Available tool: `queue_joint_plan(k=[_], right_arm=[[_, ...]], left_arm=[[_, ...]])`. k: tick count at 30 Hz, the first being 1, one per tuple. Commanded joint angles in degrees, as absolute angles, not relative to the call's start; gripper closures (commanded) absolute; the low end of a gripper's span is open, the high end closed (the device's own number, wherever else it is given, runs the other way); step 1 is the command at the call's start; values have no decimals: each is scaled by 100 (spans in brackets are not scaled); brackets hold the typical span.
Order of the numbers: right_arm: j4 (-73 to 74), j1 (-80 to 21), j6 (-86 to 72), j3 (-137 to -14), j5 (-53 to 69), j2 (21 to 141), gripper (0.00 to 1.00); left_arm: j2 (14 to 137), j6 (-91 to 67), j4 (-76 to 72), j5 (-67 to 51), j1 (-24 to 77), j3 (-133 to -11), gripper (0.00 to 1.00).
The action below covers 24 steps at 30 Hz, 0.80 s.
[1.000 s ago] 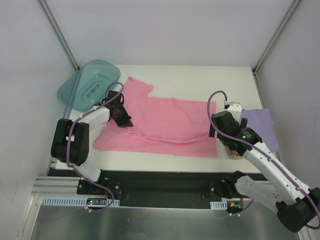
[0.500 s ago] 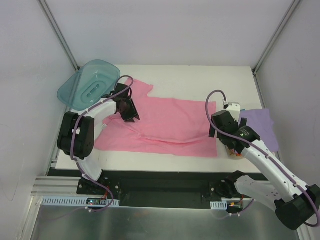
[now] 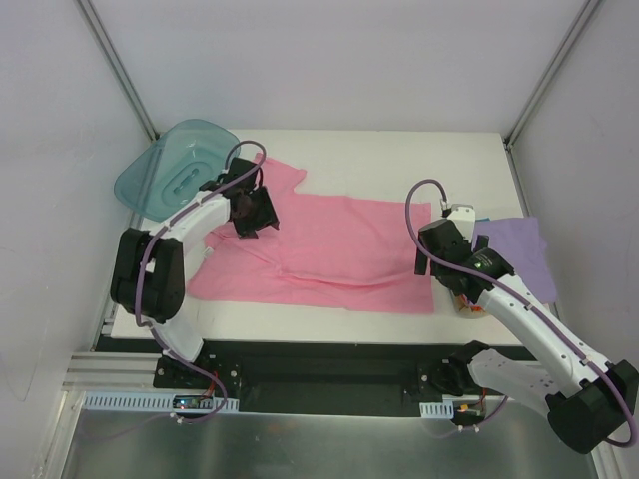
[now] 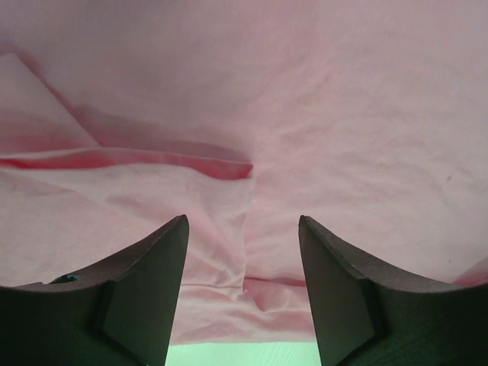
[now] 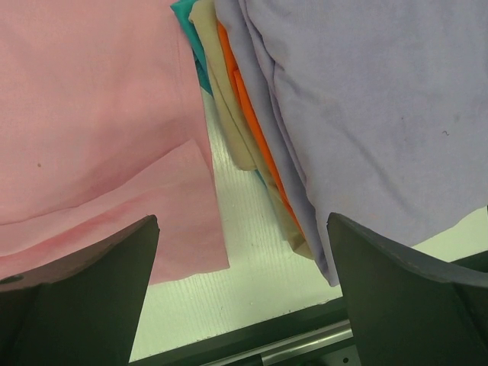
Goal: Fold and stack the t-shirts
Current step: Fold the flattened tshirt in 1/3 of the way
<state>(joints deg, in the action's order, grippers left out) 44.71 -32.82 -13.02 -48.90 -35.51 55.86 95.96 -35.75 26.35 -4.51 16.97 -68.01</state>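
Note:
A pink t-shirt point(image 3: 339, 249) lies spread across the middle of the table, its left part doubled over into a fold point(image 4: 152, 164). My left gripper point(image 3: 256, 218) hovers over the shirt's upper left part. In the left wrist view this gripper point(image 4: 242, 221) is open, with only pink cloth below the jaws. My right gripper point(image 3: 439, 265) hangs open over the shirt's right edge point(image 5: 91, 99), beside a stack of folded t-shirts. In the stack, lavender point(image 5: 366, 99) is on top, with orange point(image 5: 248, 107) and teal point(image 5: 187, 19) edges showing under it.
A translucent teal tub point(image 3: 180, 168) leans at the table's back left corner. A beige layer point(image 5: 221, 91) shows in the stack. The lavender-topped stack point(image 3: 514, 249) sits at the table's right edge. A dark rail point(image 5: 305, 347) runs along the near edge.
My left gripper has opened, let go of the pink cloth, and moved up and slightly toward the back. The right arm has barely moved.

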Motion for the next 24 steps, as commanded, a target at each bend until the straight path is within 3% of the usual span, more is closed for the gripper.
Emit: queue_joint_plan(k=[1, 9, 17, 24], right_arm=[[4333, -3252, -1274, -5010, -3568, 5555, 4], [4280, -3234, -1169, -4948, -3516, 5564, 4], [4263, -3182, -1108, -4860, -3568, 5432, 4], [4228, -3129, -1011, -4825, -3656, 5362, 4]], left_arm=[[10107, -3253, 3023, 191, 1845, -7470, 42], [10977, -2997, 3489, 580, 2065, -8121, 53], [11285, -2883, 3665, 694, 2285, -8350, 56], [11373, -2734, 3744, 519, 2338, -8306, 77]])
